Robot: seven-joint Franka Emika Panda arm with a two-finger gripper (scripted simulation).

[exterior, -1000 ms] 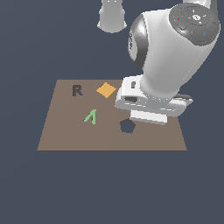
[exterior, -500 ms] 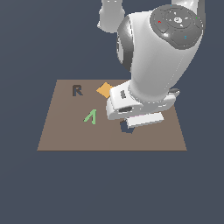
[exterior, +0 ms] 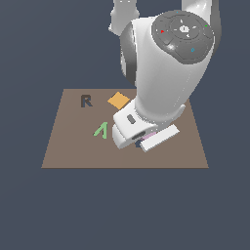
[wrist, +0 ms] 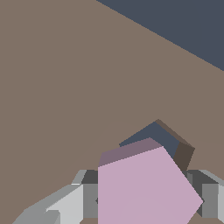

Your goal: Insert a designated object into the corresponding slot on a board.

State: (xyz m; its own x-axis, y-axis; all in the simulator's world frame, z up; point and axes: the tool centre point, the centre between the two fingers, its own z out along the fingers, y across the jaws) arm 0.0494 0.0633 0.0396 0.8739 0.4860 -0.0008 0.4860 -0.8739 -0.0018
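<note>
Gripping the pink pentagon block [wrist: 144, 188], the hand [wrist: 144, 199] holds it tilted just over the dark pentagon slot [wrist: 164, 138] in the brown board [exterior: 63, 141].

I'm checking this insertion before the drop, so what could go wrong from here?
1. In the wrist view the pink pentagon, held in the pincer, covers only part of the dark slot; its edges may not line up, so it could catch on the rim and jam.
2. In the exterior view the arm hides the slot on the board, so alignment can only be judged from the wrist view.
</note>
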